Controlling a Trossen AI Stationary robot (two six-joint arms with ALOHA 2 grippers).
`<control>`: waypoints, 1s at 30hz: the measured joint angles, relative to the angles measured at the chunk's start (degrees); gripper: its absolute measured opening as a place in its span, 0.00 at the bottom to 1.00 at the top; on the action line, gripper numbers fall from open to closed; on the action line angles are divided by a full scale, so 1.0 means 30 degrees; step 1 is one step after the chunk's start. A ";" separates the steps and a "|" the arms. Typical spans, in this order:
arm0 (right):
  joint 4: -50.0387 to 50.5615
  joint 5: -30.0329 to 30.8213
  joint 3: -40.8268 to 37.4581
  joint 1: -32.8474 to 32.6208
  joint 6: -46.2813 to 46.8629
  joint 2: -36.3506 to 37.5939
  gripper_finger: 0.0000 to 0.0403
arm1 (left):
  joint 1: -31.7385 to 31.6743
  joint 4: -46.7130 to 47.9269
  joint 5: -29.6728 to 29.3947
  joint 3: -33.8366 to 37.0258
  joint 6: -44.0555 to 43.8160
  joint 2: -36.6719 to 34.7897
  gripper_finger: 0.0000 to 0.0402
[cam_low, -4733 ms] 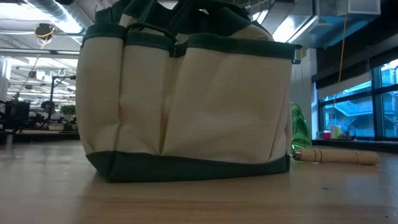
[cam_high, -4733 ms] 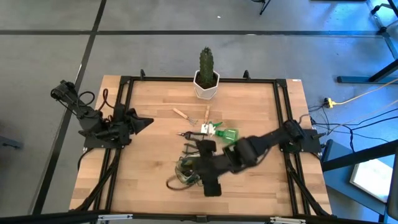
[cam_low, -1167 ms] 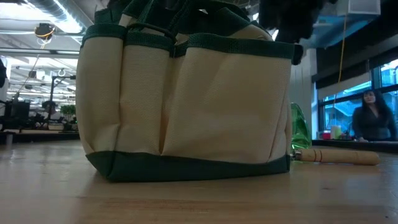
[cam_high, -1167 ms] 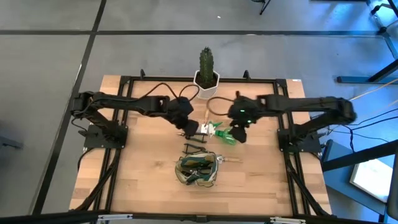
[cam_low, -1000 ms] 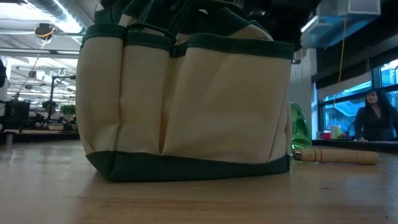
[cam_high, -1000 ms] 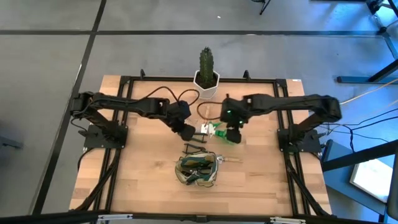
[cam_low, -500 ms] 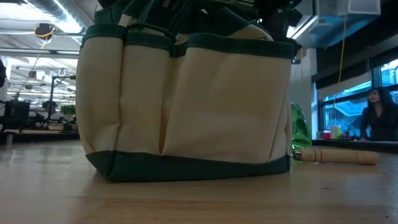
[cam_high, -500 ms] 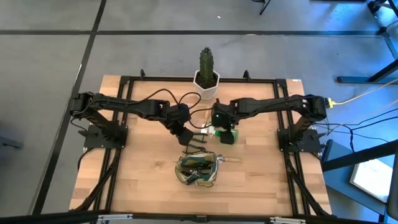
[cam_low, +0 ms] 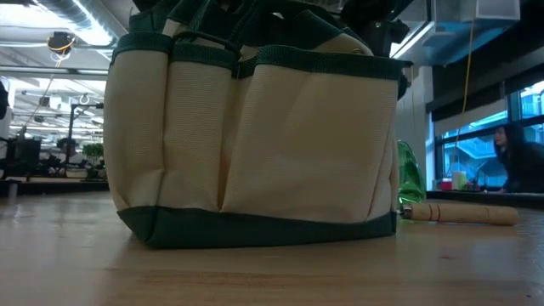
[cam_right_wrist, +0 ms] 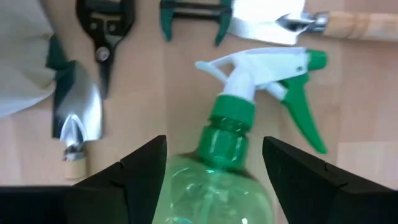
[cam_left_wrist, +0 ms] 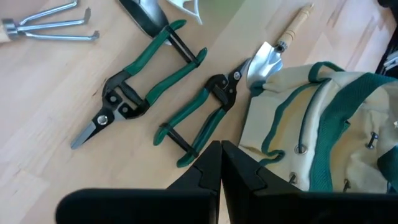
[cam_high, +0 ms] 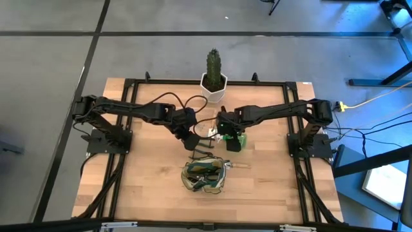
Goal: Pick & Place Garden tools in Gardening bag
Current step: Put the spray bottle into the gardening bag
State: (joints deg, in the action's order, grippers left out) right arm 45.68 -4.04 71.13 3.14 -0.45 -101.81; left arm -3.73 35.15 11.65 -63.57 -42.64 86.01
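While both arms reach in over the middle of the pale wooden desk (cam_high: 154,187), the right claw (cam_right_wrist: 214,165) hangs directly above the green sprayer (cam_right_wrist: 239,155) with its two dark fingers spread wide, one on either side of the translucent bottle; I cannot tell whether they touch the plastic. The bottle lies flat on the desk, its ribbed green collar leading to a white head with a green trigger.

The left claw (cam_left_wrist: 221,168) hovers just beside it with its fingers pinched together on nothing, above two pairs of pruning shears (cam_left_wrist: 146,84) that lie side by side on the boards — dark metal jaws, slim green handles. A second pair (cam_left_wrist: 199,115) lies nearer the bag. A shiny metal trowel (cam_left_wrist: 267,56) with a turned wooden handle rests with its blade tip against the bag's edge. Up by the shears, the bent steel tines of a small fork (cam_left_wrist: 53,28) lie on the wood.

The gardening bag (cam_high: 205,175) stands near the front of the desk, apart from both claws, its mouth open. From desk level it fills the view: coarse tan canvas panels sewn into pockets, dark green binding along the rim and base, soft green handles flopping over the top. A wooden handle lies on the desk beside it.

At the back edge stands a ribbed green cactus (cam_high: 213,64) in a faceted white pot (cam_high: 213,90).
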 joint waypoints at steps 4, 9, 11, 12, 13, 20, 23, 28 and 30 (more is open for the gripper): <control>-0.0434 0.0228 -0.0007 -0.0063 0.0025 -0.0257 0.67 | 0.0000 0.0704 -0.0261 0.0000 -0.0344 -0.0013 0.01; -0.0572 0.0311 -0.0028 -0.0066 0.0502 -0.0543 0.67 | 0.0000 0.2557 -0.1654 0.0001 -0.0051 -0.0804 0.01; -0.0593 0.0347 -0.0015 -0.0066 0.0573 -0.0560 0.67 | 0.0019 0.2973 -0.1713 0.0359 0.1064 -0.1546 0.01; -0.0483 0.0349 -0.0015 -0.0066 0.0577 -0.0567 0.67 | 0.0094 0.2754 -0.1773 0.0718 0.1658 -0.2142 0.01; -0.0534 0.0342 -0.0015 -0.0066 0.0571 -0.0572 0.67 | 0.0188 0.2633 -0.1865 0.1237 0.2248 -0.2850 0.01; -0.1335 0.0336 -0.0015 -0.0063 0.0563 -0.0579 0.67 | 0.1048 -0.3750 -0.2309 0.6722 0.4062 -0.9048 0.01; -0.1591 0.0337 -0.0015 -0.0008 0.0495 -0.0606 0.67 | 0.1519 -0.6251 -0.2318 0.8797 0.4631 -1.1212 0.01; -0.1411 0.0332 -0.0015 0.0022 0.0424 -0.1232 0.67 | 0.2270 -0.7284 -0.3332 1.0066 0.5285 -1.2707 0.01; -0.1076 0.0326 -0.0015 0.0022 0.0406 -0.1592 0.67 | 0.2463 -0.7240 -0.3610 1.0112 0.5359 -1.2899 0.01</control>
State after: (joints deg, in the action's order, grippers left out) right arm 42.46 -3.06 71.09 3.20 0.76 -106.59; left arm 3.66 13.43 0.82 -33.23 -26.57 47.32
